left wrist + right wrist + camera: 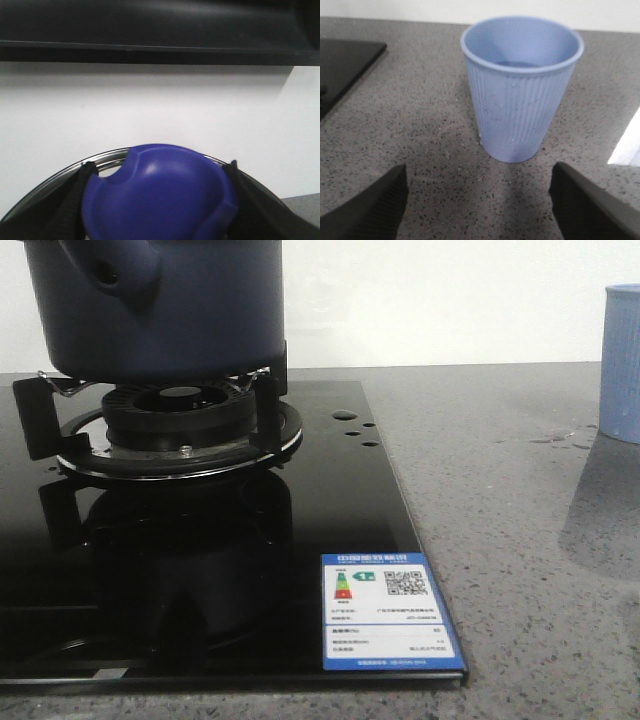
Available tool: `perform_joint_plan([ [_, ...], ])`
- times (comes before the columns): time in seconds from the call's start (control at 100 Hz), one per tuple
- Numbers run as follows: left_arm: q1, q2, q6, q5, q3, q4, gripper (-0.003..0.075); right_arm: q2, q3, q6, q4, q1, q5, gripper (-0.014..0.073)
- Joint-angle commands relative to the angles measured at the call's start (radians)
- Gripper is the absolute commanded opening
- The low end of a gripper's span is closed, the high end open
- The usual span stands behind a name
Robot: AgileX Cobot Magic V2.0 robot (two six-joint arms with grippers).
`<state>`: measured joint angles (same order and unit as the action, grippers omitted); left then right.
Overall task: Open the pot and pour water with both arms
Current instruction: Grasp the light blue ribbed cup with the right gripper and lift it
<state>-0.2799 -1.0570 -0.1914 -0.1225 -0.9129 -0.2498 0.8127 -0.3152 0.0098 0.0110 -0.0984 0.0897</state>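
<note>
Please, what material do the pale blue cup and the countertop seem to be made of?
The cup looks like matte plastic, possibly coated paper: thin rolled rim, fine vertical ribs on its wall. The countertop looks like grey stone or a stone-like composite: dense dark and light speckles, a dull sheen.

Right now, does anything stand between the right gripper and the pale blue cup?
Nothing visible does. The right gripper is open, and only bare speckled countertop lies between its fingers and the pale blue cup, which stands upright.
</note>
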Motion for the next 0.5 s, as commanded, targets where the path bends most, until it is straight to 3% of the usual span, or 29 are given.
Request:
perform_joint_plan([
  [0.0,0.001,0.025,0.000,-0.098,-0.036,0.003,0.0376,0.057,-0.027,-0.001,0.002,0.006,0.138,0.0534],
  [0.15,0.001,0.025,0.000,-0.100,-0.036,0.003,0.0376,0.149,-0.027,-0.001,-0.011,0.006,0.270,0.0534],
  [0.32,0.001,0.025,0.000,-0.099,-0.036,0.003,0.0376,0.219,-0.029,-0.003,-0.166,0.006,0.375,0.0534],
  [0.49,0.001,0.025,0.000,-0.102,-0.036,0.003,0.0376,0.296,-0.029,-0.003,-0.170,0.006,0.471,0.0534],
])
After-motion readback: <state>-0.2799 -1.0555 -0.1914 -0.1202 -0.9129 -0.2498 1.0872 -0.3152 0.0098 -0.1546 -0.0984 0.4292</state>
